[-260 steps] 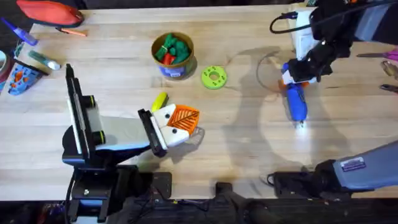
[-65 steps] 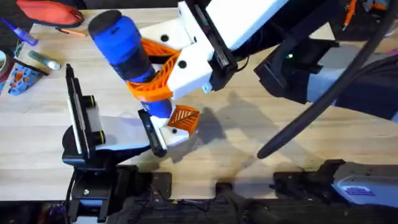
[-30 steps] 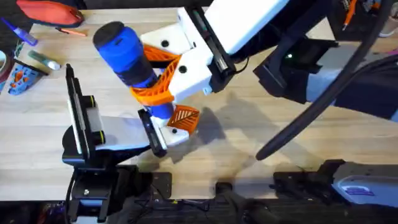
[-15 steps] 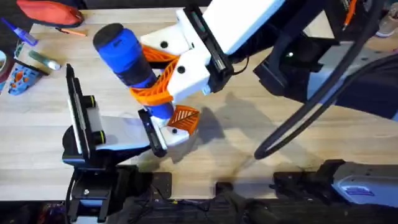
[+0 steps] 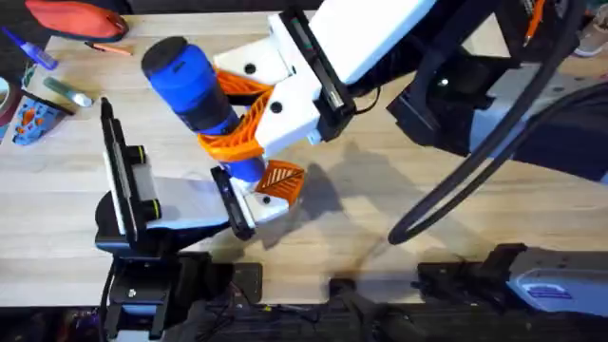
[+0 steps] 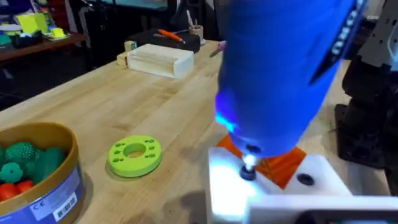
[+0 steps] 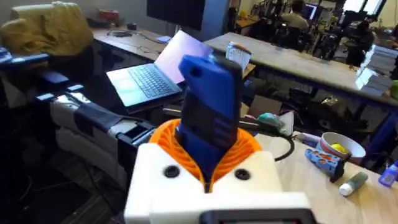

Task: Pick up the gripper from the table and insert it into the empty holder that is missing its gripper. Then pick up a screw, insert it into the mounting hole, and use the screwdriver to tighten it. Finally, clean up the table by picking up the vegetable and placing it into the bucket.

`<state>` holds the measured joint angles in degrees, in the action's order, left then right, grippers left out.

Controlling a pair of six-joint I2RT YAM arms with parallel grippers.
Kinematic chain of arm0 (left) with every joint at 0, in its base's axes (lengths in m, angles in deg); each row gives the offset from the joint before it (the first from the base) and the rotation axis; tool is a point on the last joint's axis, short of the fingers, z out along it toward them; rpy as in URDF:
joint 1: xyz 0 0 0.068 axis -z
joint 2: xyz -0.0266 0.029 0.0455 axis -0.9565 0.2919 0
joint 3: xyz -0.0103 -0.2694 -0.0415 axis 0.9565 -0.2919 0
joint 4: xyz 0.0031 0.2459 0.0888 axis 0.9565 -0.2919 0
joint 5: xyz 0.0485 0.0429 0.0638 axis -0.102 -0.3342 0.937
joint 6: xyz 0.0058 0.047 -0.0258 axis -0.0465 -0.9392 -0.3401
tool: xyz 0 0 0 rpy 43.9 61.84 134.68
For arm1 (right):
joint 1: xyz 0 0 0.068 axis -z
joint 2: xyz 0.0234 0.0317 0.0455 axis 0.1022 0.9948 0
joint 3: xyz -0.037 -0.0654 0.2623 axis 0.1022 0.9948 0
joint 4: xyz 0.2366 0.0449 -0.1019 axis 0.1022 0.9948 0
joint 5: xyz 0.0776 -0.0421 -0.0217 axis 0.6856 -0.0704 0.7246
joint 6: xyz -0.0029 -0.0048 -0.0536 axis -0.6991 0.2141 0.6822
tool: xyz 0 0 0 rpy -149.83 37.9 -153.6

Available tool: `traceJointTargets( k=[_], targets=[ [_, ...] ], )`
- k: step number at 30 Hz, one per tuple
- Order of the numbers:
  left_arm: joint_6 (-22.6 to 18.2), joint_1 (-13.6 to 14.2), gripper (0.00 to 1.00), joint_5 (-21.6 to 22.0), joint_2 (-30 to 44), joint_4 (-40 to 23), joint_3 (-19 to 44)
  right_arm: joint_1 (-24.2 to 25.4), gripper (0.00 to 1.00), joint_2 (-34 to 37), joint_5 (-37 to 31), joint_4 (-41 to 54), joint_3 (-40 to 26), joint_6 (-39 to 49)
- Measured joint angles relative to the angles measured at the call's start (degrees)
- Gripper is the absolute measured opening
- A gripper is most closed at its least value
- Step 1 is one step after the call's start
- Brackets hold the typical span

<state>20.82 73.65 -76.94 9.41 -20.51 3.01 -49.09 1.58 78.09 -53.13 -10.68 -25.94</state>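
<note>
Overhead view: the right gripper [image 5: 249, 112] rises large under the camera, reaching across the middle toward the left half of the surface [image 5: 380, 218]. Its orange ribbed fingers [image 5: 245, 119] are clamped around the screwdriver [image 5: 195, 85], which stands nearly upright with its tip down at the holder [image 5: 258, 195]. The gripper piece [image 5: 280, 180] sits in that white holder, orange ribs up. The left gripper [image 5: 231, 201] lies low along the surface, the holder forming part of its tip. To the right of the holder, bare wood is open up to the right arm's base at the near edge. A red pouch [image 5: 76, 19] and a small blue tray [image 5: 33, 119] lie along the far-left edge.

Left wrist view: the screwdriver [image 6: 283, 74] hangs over the holder [image 6: 273, 186], its metal tip touching a lit spot on the white top, just beside the orange piece [image 6: 280, 165]. The bucket [image 6: 40, 171], holding green and red toy vegetables, stands near a green ring disc [image 6: 135, 154], both apart from the holder. A pale wooden block [image 6: 157, 60] sits near the far edge.

Right wrist view: the screwdriver's [image 7: 211, 109] body is wedged between the 2 orange pads [image 7: 245, 146].
</note>
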Motion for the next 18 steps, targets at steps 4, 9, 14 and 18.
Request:
traceJointTargets(
  k=[4, 9, 14, 18],
  targets=[
    [0.00, -0.01, 0.016, 0.00, 0.00, 0.00, 0.00, 0.00, 0.020, 0.02, -0.01, 0.19, -0.08, 0.12],
    [-0.07, 0.00, 0.016, 0.02, -0.04, 0.02, 0.00, 0.00, 0.020, 0.13, 0.41, -3.25, -0.08, -1.24],
    [-0.04, 0.00, 0.016, -0.02, -0.07, 0.02, 0.00, 0.95, 0.020, 0.48, 0.50, -6.35, -3.92, -7.12],
    [-0.04, 0.00, 0.016, -0.02, -0.06, 0.02, 0.00, 1.76, 0.020, 0.48, 1.22, -5.98, -7.07, -8.85]
  ],
)
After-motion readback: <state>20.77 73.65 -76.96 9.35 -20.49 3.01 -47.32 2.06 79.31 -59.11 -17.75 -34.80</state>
